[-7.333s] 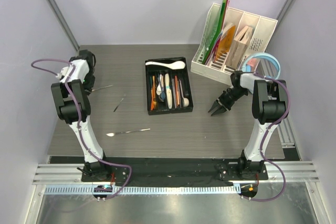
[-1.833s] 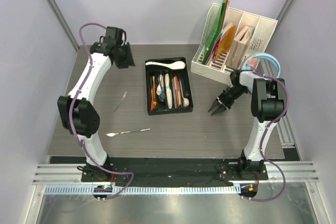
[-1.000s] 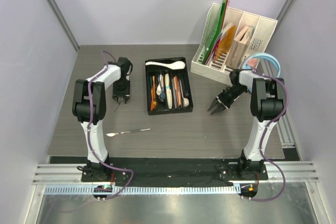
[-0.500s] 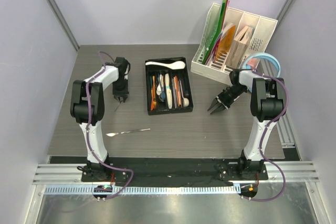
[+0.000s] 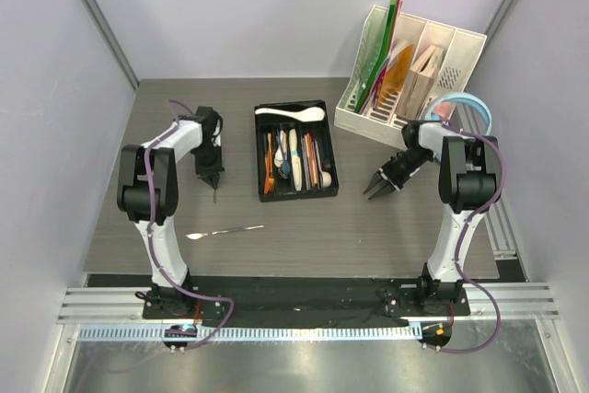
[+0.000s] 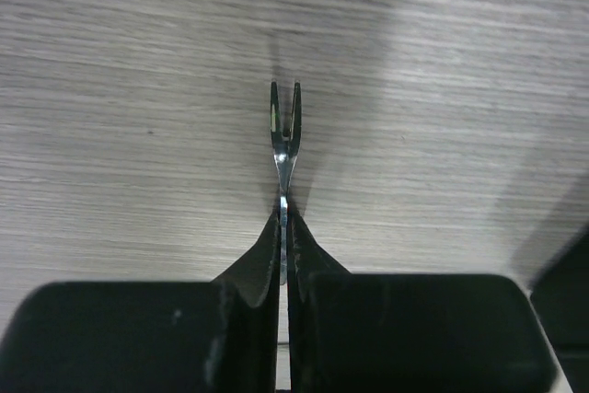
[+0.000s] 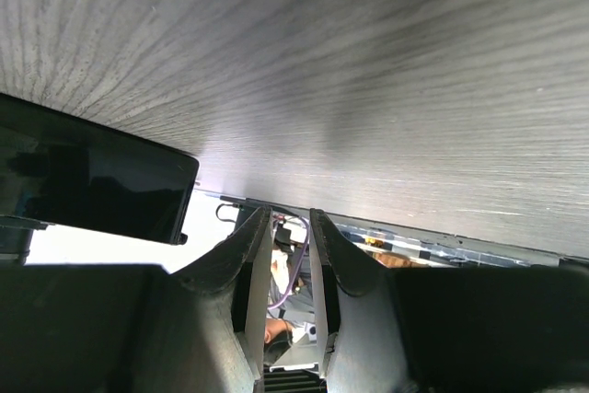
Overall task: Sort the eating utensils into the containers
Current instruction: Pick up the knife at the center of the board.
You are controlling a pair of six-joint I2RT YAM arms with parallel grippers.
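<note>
— What's nearest the bases?
— A long steel piece (image 5: 225, 231) lying alone on the desk (image 5: 368, 236), left of centre and closer to me than either set of fingers.

— And your left arm?
— My left fingers (image 5: 213, 175) are clenched on the handle of a small fork (image 6: 284, 131). Its tines stick out past the tips, low over the wood. I cannot tell whether it touches the desk. It is left of the tray and apart from it.

— The right?
— My right fingers (image 5: 378, 188) stand slightly parted with nothing between them, just off the tray's near right corner.

— The tray itself?
— The black tray (image 5: 259, 158) sits mid-desk between my two arms. Its long compartments hold mixed utensils (image 5: 293, 158) in orange, wood, white and steel. A white spoon (image 5: 290, 114) lies crosswise in the far compartment.

— Beyond that?
— A white file organiser (image 5: 442, 52) stands at the far right. Light-blue headphones (image 5: 474, 108) lie beside it, behind my right arm.
</note>
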